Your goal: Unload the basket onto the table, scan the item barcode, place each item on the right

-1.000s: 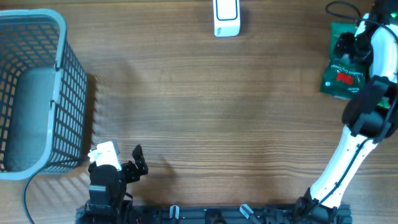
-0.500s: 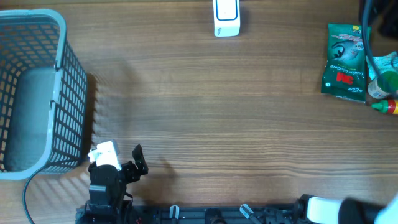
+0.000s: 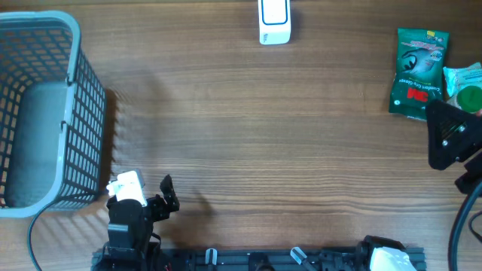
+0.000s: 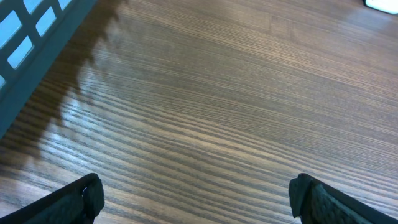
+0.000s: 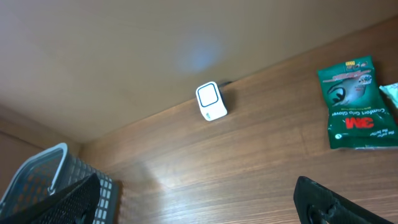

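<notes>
Now: grey mesh basket (image 3: pixel 45 113) sitting far left on wooden table (image 3: pixel 263 150). Left gripper (image 4: pixel 198 200) hovering near basket, jaws gaping, empty. White barcode scanner (image 3: pixel 274 21) lying centre, far edge. Green 3M glove packet (image 3: pixel 418 74) lying far right; right gripper (image 5: pixel 205 204) hanging nearby, jaws spread, holding nothing.

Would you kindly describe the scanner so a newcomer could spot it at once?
Look along the far edge of the table, near its middle. The scanner sits there alone, a small white box, unlike the green packet at the right.
</notes>
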`<action>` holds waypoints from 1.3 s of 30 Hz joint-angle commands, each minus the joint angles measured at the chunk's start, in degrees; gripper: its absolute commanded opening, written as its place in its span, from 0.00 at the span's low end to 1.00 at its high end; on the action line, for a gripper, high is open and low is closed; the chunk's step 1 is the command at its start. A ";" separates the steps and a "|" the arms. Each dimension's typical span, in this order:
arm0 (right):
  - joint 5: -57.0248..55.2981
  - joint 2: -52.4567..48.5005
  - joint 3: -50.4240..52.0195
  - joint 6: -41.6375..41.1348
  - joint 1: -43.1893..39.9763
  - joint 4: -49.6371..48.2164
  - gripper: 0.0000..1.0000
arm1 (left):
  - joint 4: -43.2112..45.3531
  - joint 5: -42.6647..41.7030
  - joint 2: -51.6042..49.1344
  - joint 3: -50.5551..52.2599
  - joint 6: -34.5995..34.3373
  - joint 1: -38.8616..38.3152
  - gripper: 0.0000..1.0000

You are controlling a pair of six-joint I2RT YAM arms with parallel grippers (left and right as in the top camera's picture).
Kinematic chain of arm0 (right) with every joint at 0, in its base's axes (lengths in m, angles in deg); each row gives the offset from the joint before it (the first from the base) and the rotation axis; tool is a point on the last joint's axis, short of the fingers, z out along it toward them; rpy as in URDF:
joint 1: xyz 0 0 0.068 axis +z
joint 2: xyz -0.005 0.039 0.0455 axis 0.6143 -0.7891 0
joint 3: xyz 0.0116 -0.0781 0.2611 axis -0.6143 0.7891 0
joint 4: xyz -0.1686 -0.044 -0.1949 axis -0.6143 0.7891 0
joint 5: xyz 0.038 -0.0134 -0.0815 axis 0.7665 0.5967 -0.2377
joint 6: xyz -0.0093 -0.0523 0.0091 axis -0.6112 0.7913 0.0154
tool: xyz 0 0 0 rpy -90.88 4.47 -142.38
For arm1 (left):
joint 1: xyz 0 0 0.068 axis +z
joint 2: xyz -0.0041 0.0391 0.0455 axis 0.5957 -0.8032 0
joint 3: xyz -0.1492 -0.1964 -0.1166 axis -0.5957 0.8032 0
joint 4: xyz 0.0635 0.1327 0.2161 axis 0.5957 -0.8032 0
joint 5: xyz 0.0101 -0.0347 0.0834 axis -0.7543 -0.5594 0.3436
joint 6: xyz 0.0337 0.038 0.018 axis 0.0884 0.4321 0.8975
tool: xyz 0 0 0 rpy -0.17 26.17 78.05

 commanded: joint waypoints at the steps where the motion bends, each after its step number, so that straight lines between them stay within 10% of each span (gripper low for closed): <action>1: -0.13 1.36 0.72 5.14 0.28 -0.07 1.00 | 0.15 -0.28 0.42 0.15 0.74 -0.31 1.00; 10: -6.27 12.94 11.69 11.72 0.24 -6.93 1.00 | 0.15 -0.28 0.42 0.15 0.74 -0.31 1.00; 30: -5.79 64.70 115.99 4.15 6.62 -94.99 1.00 | 0.15 -0.28 0.42 0.15 0.72 -0.31 1.00; 39: -8.46 65.11 129.37 4.13 6.67 -98.77 1.00 | 0.15 -0.28 0.42 0.15 0.74 -0.31 1.00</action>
